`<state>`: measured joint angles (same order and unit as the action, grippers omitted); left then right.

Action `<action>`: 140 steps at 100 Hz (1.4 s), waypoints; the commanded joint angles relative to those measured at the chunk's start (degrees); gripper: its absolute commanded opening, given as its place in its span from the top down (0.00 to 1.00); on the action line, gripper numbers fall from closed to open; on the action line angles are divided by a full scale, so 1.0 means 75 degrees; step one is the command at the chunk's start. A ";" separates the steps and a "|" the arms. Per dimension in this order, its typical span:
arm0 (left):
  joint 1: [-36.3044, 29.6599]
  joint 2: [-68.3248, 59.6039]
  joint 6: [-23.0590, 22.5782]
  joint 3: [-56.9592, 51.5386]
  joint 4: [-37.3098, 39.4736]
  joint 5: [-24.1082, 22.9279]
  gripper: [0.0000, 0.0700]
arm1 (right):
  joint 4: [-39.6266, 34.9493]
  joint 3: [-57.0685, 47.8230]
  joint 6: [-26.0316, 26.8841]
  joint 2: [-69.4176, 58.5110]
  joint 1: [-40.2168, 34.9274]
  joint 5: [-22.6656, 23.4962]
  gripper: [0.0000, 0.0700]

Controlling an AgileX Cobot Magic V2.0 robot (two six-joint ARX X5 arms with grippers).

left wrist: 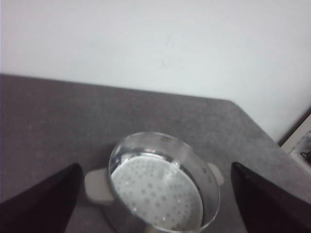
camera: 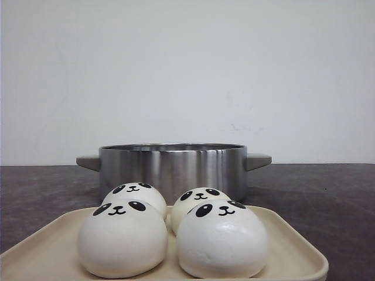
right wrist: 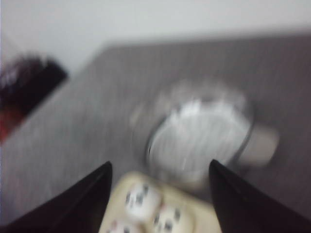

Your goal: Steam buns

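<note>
Several white panda-faced buns sit close together on a cream tray at the front of the table. Behind it stands a steel steamer pot with grey handles. In the left wrist view the pot shows its perforated white insert with nothing on it; my left gripper hangs open above it. The right wrist view is blurred: the buns lie between the spread fingers of my open right gripper, with the pot beyond. Neither gripper holds anything.
The dark grey table runs to a white wall behind. A dark red and black object lies beyond the table's edge in the right wrist view. A pale object sits off the table corner in the left wrist view.
</note>
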<state>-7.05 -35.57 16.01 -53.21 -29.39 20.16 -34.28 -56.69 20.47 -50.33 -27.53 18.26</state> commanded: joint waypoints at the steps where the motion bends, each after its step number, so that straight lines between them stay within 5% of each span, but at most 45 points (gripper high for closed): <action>1: -0.0050 -0.0061 -0.0044 -0.0105 -0.0026 0.0070 0.15 | -0.0157 -0.0131 0.0227 -0.0635 -0.0731 -0.0519 0.48; 11: -0.0134 -0.0096 -0.0047 -0.0105 -0.0192 0.0070 0.15 | -0.0344 -0.0131 0.0504 -0.1673 -0.1524 -0.1107 0.48; 50: -0.0714 -0.0090 -0.0047 -0.0105 -0.0536 0.0073 0.15 | 0.0000 -0.0463 0.1008 -0.4989 -0.2212 -0.0813 0.48; 82: -0.1049 -0.0090 -0.0050 -0.0105 -0.0600 0.0093 0.15 | 0.0682 -0.0545 0.0976 -0.5933 -0.2209 -0.1501 0.48; 111: -0.1113 -0.0099 -0.0055 -0.0105 -0.0597 0.0090 0.15 | 0.0635 -0.0545 0.0997 -0.6624 -0.2212 -0.1378 0.48; 117: -0.1116 -0.0099 -0.0055 -0.0105 -0.0597 0.0090 0.15 | 0.0539 -0.0545 0.0991 -0.6744 -0.2212 -0.1204 0.62; 123: -0.1116 -0.0096 -0.0055 -0.0105 -0.0597 0.0090 0.15 | 0.0414 -0.0545 0.0973 -0.6825 -0.2212 -0.1209 1.00; 140: -0.1116 -0.0096 -0.0055 -0.0105 -0.0597 0.0090 0.15 | 0.0361 -0.0600 0.0898 -0.6563 -0.2241 -0.1294 0.99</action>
<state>-15.20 -35.99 16.03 -53.21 -34.50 20.53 -29.93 -61.04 27.49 -98.98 -43.62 9.19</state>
